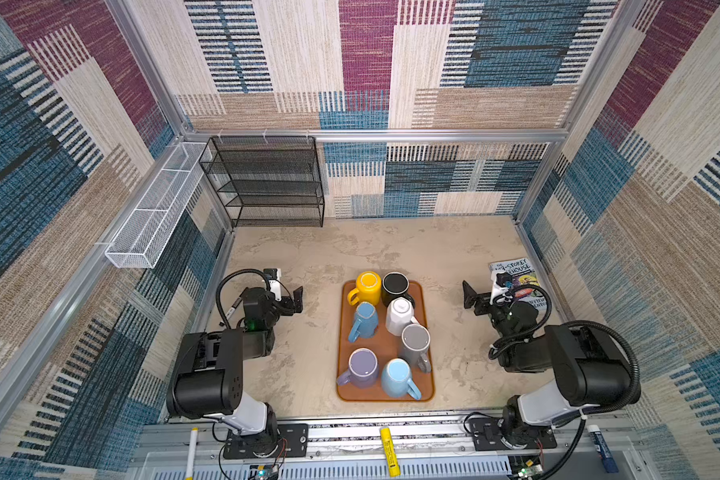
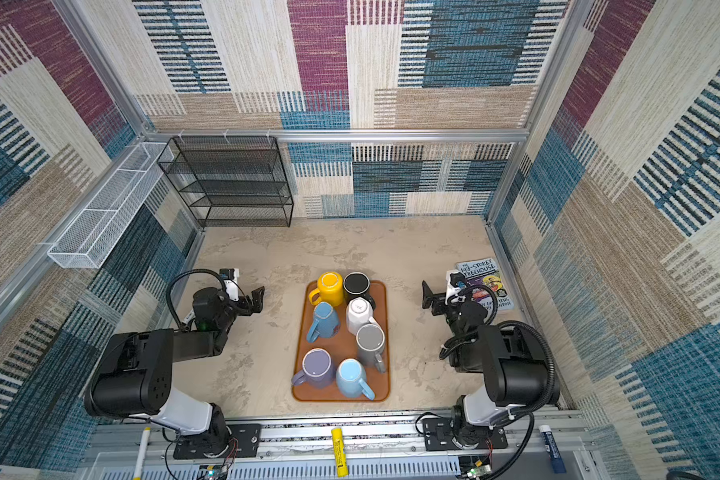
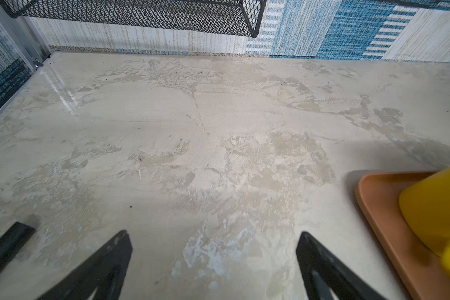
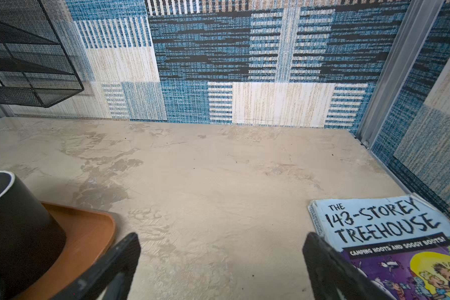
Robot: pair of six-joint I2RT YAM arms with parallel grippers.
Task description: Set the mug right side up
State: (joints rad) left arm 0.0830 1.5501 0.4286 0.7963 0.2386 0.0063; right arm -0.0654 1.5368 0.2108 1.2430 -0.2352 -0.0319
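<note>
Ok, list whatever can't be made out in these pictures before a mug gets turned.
Yellow mug: left wrist view, cut off by the frame edge.
Black mug: right wrist view, cut off by the frame edge.
Book: both top views, lower cover hidden by the right arm.
Yellow tube: print too small in both top views.
Light blue mug: mouth or base up, too small to tell in both top views.

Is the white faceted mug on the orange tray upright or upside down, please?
Upside down: the white faceted mug shows its closed, stamped base on top.
</note>
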